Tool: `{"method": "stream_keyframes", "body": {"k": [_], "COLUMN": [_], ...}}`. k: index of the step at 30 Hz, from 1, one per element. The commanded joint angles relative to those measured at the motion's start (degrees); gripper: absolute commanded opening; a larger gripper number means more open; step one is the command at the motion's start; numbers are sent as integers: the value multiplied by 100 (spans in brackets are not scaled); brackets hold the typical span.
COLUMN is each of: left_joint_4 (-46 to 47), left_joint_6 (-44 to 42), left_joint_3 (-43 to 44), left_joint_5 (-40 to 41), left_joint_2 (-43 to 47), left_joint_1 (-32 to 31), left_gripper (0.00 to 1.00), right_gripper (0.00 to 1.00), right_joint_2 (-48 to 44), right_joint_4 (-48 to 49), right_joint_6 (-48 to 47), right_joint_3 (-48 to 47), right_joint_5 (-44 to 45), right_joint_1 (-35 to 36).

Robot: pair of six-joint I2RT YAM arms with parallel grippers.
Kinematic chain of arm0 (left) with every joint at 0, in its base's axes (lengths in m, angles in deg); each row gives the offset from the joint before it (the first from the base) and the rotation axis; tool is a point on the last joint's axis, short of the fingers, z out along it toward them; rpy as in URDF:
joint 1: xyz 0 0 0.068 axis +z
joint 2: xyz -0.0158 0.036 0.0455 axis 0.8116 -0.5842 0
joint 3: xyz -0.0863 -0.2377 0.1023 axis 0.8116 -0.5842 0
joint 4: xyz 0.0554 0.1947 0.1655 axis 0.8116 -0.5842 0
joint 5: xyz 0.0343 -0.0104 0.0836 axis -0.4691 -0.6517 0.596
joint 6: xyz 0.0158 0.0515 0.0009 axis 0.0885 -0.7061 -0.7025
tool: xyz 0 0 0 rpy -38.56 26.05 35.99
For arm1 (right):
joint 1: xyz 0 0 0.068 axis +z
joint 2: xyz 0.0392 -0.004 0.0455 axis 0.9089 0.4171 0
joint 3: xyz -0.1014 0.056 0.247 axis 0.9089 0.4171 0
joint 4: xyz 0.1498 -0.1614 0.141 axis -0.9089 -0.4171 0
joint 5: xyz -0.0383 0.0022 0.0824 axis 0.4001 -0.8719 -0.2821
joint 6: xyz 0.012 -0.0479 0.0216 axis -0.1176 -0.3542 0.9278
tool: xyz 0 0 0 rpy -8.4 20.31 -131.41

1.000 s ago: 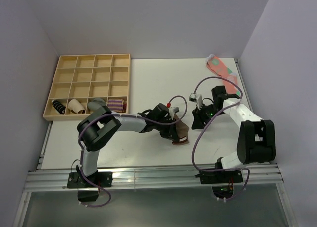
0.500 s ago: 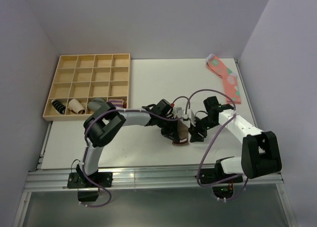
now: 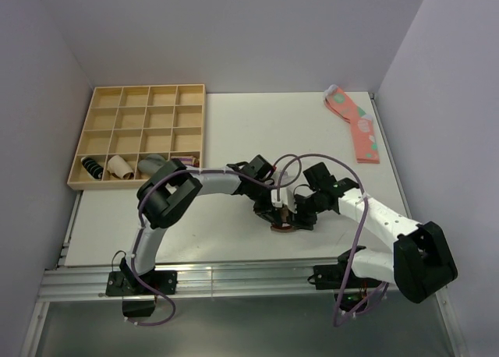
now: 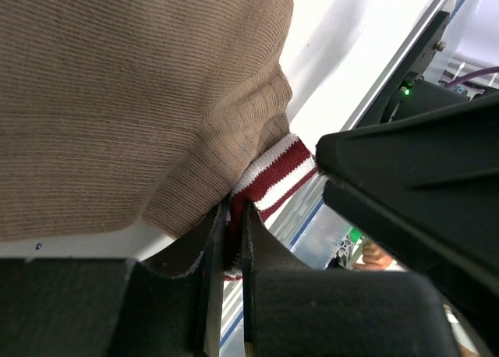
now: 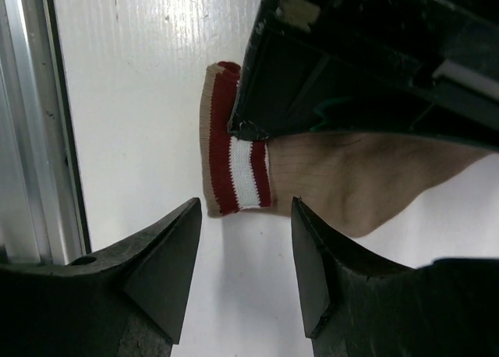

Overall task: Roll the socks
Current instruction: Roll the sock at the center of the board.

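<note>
The left gripper (image 4: 226, 217) is clamped on the sock (image 4: 140, 100). Its two fingers (image 4: 187, 256) stand almost together, with only a thin fold of the red-and-white cuff (image 4: 273, 174) pinched between them, and the tan body of the sock bunches up just past the tips. The right gripper (image 5: 245, 206) is parted about halfway and holds nothing. Its fingers (image 5: 164, 263) sit low over the table (image 5: 140, 76), one on each side of the cuff's end. In the right wrist view they do not seem to touch the cuff, though the gap is too small to be sure. In that view the cuff lies flat on the white surface, beside the metal rail (image 5: 31, 123) at the table's near edge, and the left gripper's black body covers the part of the sock next to it. From above, both arms meet at the near middle of the table, gripper to gripper, and the sock (image 3: 282, 227) shows only as a small brown patch under them. A pink sock (image 3: 359, 125) lies well apart at the far right corner. A wooden tray (image 3: 140, 100) stands at the far left, with small bundles (image 3: 117, 166) in its near row.
</note>
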Motion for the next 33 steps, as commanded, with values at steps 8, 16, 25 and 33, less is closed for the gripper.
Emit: {"method": "stream_keyframes", "body": {"k": [8, 16, 25, 33], "left_joint_4": [-1039, -1021, -855, -3], "left_joint_6": [-488, -506, -462, 186], "left_joint_3": [157, 184, 70, -519], "left_joint_5": [315, 219, 104, 43], "left_joint_2": [-439, -509, -483, -342], "left_joint_1": [60, 69, 78, 113], "left_gripper": [0, 0, 0, 5], "right_gripper": [57, 54, 26, 16], "right_joint_2": [34, 280, 755, 930], "right_joint_4": [818, 1099, 1099, 1020], "right_joint_6": [356, 496, 760, 1033], "right_joint_3": [410, 472, 288, 200], "right_joint_5": [720, 870, 1072, 1090], "right_joint_1": [820, 1005, 1058, 1049]}}
